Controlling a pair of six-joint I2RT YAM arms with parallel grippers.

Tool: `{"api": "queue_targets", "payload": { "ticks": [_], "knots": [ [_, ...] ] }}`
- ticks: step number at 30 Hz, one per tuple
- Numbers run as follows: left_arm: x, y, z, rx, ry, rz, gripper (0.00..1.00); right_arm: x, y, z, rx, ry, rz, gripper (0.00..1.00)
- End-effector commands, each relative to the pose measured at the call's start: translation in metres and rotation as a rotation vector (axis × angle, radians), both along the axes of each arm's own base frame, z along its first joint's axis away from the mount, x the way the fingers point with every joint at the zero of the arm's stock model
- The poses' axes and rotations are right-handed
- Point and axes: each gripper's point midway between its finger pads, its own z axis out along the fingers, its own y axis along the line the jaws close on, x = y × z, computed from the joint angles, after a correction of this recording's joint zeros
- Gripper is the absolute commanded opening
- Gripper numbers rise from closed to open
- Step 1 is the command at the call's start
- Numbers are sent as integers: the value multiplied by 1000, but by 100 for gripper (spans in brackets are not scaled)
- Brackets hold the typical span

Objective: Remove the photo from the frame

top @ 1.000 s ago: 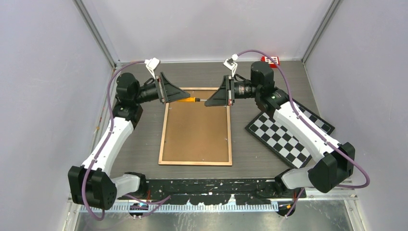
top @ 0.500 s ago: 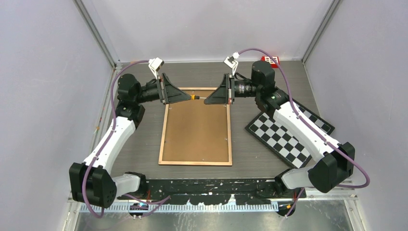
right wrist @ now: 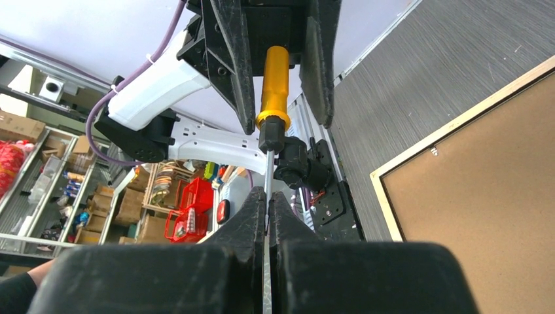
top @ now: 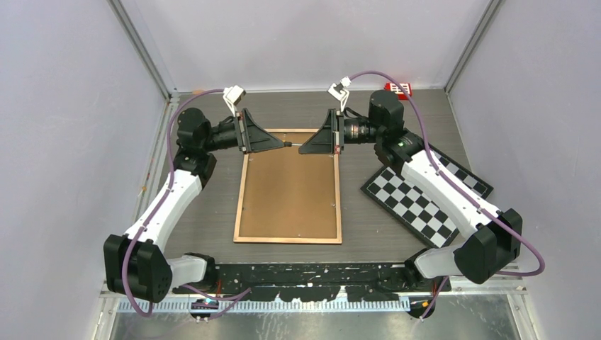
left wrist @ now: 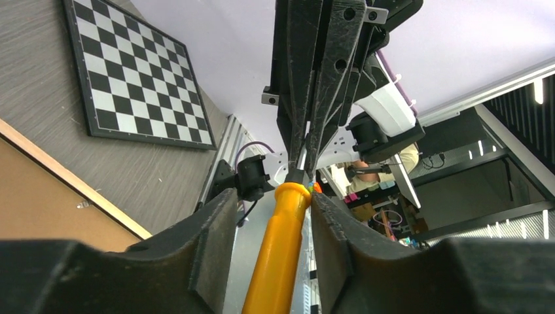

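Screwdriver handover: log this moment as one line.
frame: back up on table | screwdriver: above frame's far edge | right hand: shut on shaft | left hand: open around handle

Parted left end effector (top: 284,144) faces pinched right end effector (top: 302,149).

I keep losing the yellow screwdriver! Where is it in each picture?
Top view: the screwdriver is a tiny sliver, upper middle.
Left wrist: bottom middle, its yellow handle pointing up.
Right wrist: top middle, its thin metal shaft running down.
Shared landmark: the frame, brown back up: centre in the top view, bottom left in the left wrist, right side in the right wrist.
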Motion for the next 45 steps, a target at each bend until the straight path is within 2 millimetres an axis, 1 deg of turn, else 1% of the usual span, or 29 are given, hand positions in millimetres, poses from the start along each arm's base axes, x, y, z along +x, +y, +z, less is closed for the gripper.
{"api": "queue_targets", "payload": {
  "ticks": [1,7,9,10,11,12,13,15,17,18,19,21,24,27,30,32,33,37,40,43,45],
  "knots": [
    [-5,-2,10,-17,-55,-17,43,2,3,9,32,-46,2,1],
    [-6,-3,11,-22,-72,-18,22,4,6,5,27,-35,5,1],
    [-6,-3,14,-25,-87,-17,12,5,7,2,20,-23,5,0],
    [-6,-3,15,-25,-98,-16,4,5,8,0,16,-17,7,1],
    [-6,-3,15,-22,-105,-12,0,7,8,-3,8,-16,1,4],
    [-5,-2,14,-13,-106,-6,0,8,7,-6,-3,-20,-4,8],
    [-4,-2,11,-2,-105,0,0,9,6,-11,-26,-19,-12,12],
    [-3,1,1,26,-93,12,0,15,0,-20,-73,-9,-38,29],
    [-4,4,-9,53,-84,19,0,22,-7,-28,-105,18,-67,54],
    [-3,6,-15,71,-73,23,0,25,-11,-31,-119,28,-82,65],
    [-4,8,-22,92,-67,18,0,28,-15,-34,-132,35,-95,73],
    [-9,10,-36,150,-54,5,0,33,-24,-42,-168,34,-120,81],
    [-16,18,-61,270,-40,20,0,42,-40,-56,-221,49,-163,85],
    [-18,29,-85,398,-46,57,0,48,-55,-79,-298,64,-190,86],
    [-20,44,-108,535,-52,74,0,49,-71,-109,-410,75,-206,86],
    [-18,57,-121,643,-86,88,0,46,-82,-131,-499,74,-206,86],
    [-17,65,-127,704,-136,74,0,44,-86,-141,-537,76,-203,86],
    [-22,90,-146,889,-204,2,0,41,-104,-180,-669,95,-215,86],
    [-26,108,-162,1010,-235,-59,0,41,-110,-204,-742,145,-221,86],
    [-31,119,-171,1070,-280,-103,0,43,-113,-223,-784,203,-232,85],
    [-32,119,-173,1080,-315,-123,0,46,-114,-233,-801,223,-248,85]
  ]
}}
